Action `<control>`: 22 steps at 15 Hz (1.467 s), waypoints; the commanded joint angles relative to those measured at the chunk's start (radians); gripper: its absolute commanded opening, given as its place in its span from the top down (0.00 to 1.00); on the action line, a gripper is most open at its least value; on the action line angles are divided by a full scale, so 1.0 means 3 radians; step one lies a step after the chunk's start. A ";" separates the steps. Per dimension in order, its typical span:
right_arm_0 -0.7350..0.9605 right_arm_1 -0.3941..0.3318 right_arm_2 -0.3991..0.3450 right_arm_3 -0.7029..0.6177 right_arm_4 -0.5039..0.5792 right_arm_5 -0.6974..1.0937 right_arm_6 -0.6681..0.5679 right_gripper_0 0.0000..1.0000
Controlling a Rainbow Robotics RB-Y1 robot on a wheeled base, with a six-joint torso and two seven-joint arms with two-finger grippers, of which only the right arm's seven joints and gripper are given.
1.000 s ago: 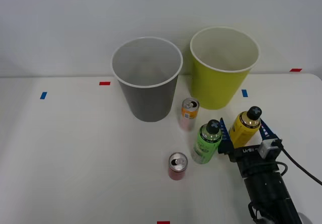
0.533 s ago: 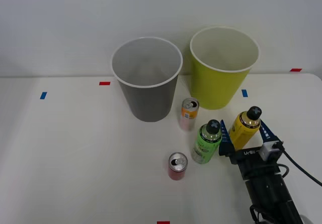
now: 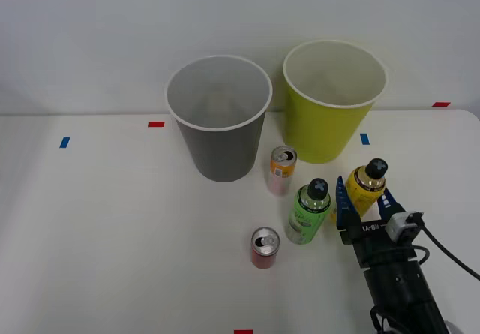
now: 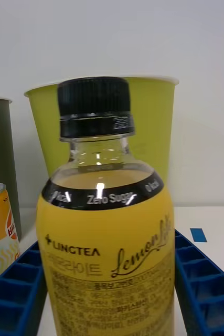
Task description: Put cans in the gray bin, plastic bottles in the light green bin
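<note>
A: How are the jaws sitting?

B: The blue ribbed fingers (image 4: 17,294) of the right gripper (image 3: 363,201) are pressing both sides of the yellow-labelled bottle (image 3: 363,190), which is standing upright on the white table (image 3: 112,229).

A: What is standing around it?

B: The green-labelled bottle (image 3: 308,212) is standing just beside it on the robot's left. The orange can (image 3: 281,170) is sitting farther back, the red can (image 3: 264,248) nearer. The gray bin (image 3: 218,120) and light green bin (image 3: 332,101) are standing side by side behind.
</note>
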 commanded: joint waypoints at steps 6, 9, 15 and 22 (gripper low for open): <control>-0.0001 -0.0059 -0.0005 -0.0013 -0.0022 -0.0012 -0.0002 1.00; 0.0020 -0.0100 -0.0005 -0.0008 -0.0033 -0.0063 -0.0027 1.00; 0.0408 -0.0427 -0.0005 -0.0295 -0.0099 -0.0186 -0.0130 1.00; 0.0689 -0.0657 -0.0087 -0.1041 -0.0242 -0.0155 -0.1009 1.00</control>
